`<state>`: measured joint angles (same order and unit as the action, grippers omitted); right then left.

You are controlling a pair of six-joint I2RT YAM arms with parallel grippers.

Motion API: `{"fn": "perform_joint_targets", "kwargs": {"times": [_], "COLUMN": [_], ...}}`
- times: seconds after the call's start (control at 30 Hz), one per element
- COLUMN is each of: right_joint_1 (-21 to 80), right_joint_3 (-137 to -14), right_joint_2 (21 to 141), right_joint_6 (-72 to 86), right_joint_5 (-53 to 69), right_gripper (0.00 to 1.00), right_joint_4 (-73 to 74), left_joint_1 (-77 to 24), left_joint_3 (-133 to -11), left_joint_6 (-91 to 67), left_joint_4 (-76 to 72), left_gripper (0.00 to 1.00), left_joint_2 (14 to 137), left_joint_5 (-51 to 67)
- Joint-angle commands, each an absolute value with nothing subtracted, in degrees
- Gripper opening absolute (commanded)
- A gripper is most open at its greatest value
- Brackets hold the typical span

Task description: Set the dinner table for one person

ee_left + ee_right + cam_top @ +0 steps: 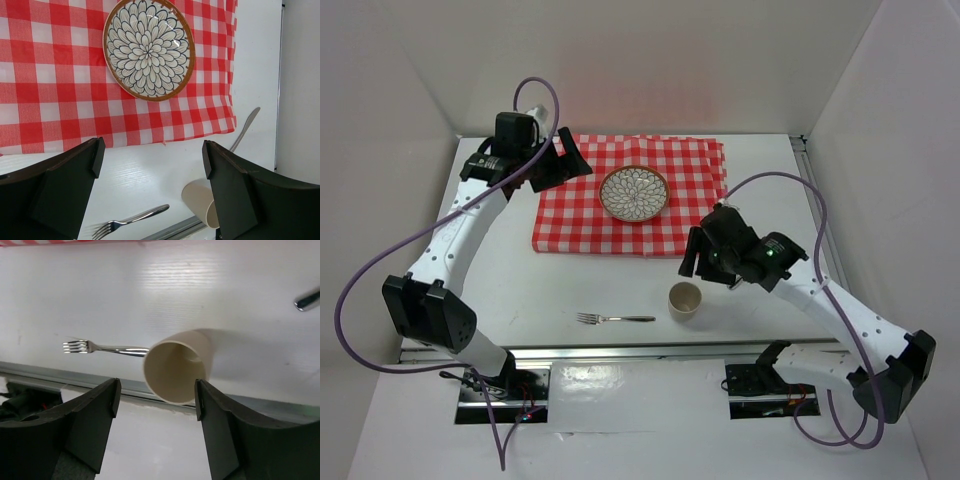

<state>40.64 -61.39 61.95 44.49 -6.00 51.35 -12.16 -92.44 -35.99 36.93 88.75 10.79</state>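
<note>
The white dinner table (pixel 510 285) carries a red-and-white checked cloth (pixel 580 215) with a flower-patterned plate (pixel 633 193) on it. A beige cup (pixel 684 300) stands upright near the front edge, with a fork (pixel 616 318) lying to its left. My right gripper (pixel 698 262) hovers just behind and above the cup (pixel 175 371), open, with nothing between its fingers. My left gripper (pixel 563 165) hangs open and empty over the cloth's back left corner. In the left wrist view the plate (pixel 148 49) sits beyond the open left gripper (pixel 153 152).
A silver utensil handle (pixel 245 129) lies on the bare table right of the cloth; its tip (pixel 307 300) shows in the right wrist view, and the right arm hides it from above. A metal rail (pixel 650 352) runs along the front edge. White walls enclose the table.
</note>
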Motion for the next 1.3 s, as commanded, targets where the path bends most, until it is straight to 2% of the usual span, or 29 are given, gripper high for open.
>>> {"fn": "perform_joint_targets", "kwargs": {"times": [0.0,0.23,0.47,0.53,0.67,0.7,0.77,0.93,1.1,1.23,1.27], "right_joint_1": [41.1,41.1,41.1,41.1,41.1,41.1,41.1,38.7,26.8,17.9,15.7], "right_joint_3": [-61.4,-53.4,-47.3,-47.3,-47.5,-49.3,-51.7,-68.4,-87.8,-103.8,-111.2], "right_joint_2": [62.1,62.7,65.6,66.2,69.0,69.0,70.3,73.4,89.6,103.7,106.8], "right_joint_6": [46.2,46.9,46.9,46.3,44.9,44.9,44.9,37.7,24.5,21.1,20.6], "right_joint_5": [-11.3,-8.3,-6.0,-5.3,-5.4,-6.3,-8.2,-16.4,-15.8,-11.6,-11.1], "right_gripper": [0.73,0.74,0.66,0.61,0.37,0.16,0.0,0.0,0.0,0.0,0.0], "right_joint_4": [59.3,55.3,48.0,44.8,41.3,41.3,42.9,47.3,46.9,43.8,43.8], "left_joint_1": [-12.4,-12.4,-12.9,-12.9,-12.9,-12.9,-12.9,-12.9,-12.9,-12.9,-12.9], "left_joint_3": [-92.8,-91.1,-89.0,-89.0,-89.0,-89.0,-89.0,-89.0,-89.0,-87.9,-87.9], "left_joint_6": [-34.5,-33.9,-33.4,-33.4,-33.4,-33.4,-33.4,-32.9,-33.4,-33.4,-33.4], "left_joint_4": [36.6,36.6,36.6,36.6,36.6,36.6,37.2,38.5,39.1,39.8,40.3], "left_gripper": [0.98,0.98,0.97,0.97,0.95,0.95,0.95,0.95,0.95,0.95,0.95], "left_joint_2": [86.4,86.4,86.4,86.9,86.9,86.9,87.5,86.3,83.9,82.6,82.6], "left_joint_5": [11.8,11.8,12.3,12.3,12.3,12.3,12.3,11.8,10.5,8.6,8.6]}}
